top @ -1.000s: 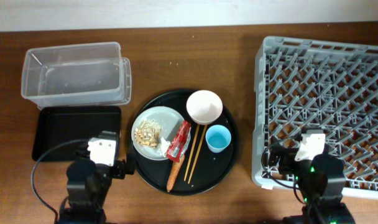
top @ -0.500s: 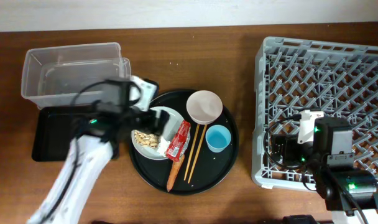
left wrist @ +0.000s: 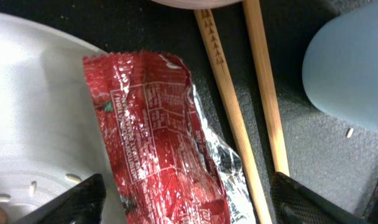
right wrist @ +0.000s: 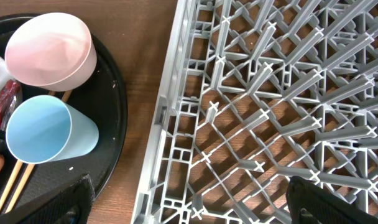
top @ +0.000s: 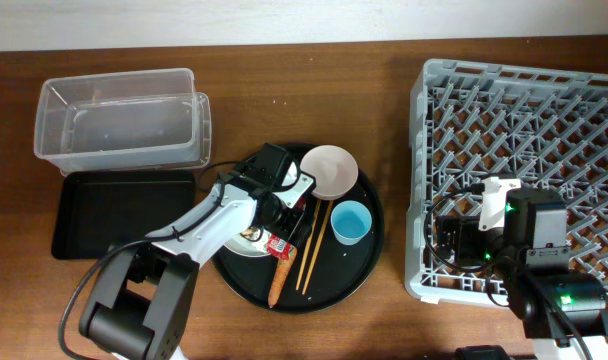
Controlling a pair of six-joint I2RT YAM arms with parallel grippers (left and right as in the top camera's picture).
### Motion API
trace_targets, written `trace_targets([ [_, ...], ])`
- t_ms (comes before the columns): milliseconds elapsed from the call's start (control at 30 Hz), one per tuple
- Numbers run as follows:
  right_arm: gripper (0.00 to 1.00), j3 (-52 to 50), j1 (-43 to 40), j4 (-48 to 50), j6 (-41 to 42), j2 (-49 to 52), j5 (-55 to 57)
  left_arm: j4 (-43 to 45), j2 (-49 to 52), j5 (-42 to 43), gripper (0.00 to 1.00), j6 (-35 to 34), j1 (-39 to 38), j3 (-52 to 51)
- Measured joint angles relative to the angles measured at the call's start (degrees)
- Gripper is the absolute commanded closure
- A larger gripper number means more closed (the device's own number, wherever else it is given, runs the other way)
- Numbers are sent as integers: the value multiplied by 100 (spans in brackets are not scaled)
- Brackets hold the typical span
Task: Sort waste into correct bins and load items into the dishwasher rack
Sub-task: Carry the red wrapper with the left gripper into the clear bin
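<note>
The left gripper (left wrist: 188,202) hangs with its fingers spread wide on either side of the red snack wrapper (left wrist: 155,155). The wrapper lies partly on the plate (left wrist: 33,118), beside the chopsticks (left wrist: 235,124), on the round tray (top: 346,272) at mid-counter. The right gripper (right wrist: 189,202), likewise spread, hovers over the rack (right wrist: 270,93) at the counter's right edge.

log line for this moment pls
left hand: open over red wrapper, not closed | right hand: open, over rack edge, holding nothing | bowl, cup: on round tray
</note>
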Motion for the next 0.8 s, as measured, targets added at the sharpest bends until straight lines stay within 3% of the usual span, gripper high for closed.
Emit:
trace_targets([
  [100, 2, 0, 0, -2, 0, 0, -2, 15, 9, 0, 60, -39, 0, 0],
  [233, 2, 0, 0, 0, 4, 0, -2, 76, 11, 0, 72, -39, 0, 0],
  [367, 2, 0, 0, -7, 2, 0, -2, 52, 9, -7, 95, -39, -22, 92],
  [467, 2, 0, 0, -7, 0, 0, -2, -146, -221, -529, 98, -39, -15, 184],
  [600, 2, 0, 0, -28, 0, 2, 0, -157, -1364, -892, 100, -39, 348, 264],
  [733, 2, 0, 0, -26, 2, 0, -2, -101, -2157, -1314, 100, -42, 1709, 275],
  [800, 2, 2, 0, -44, 7, 0, -2, 675, -2149, -1412, 100, -107, 2487, 302],
])
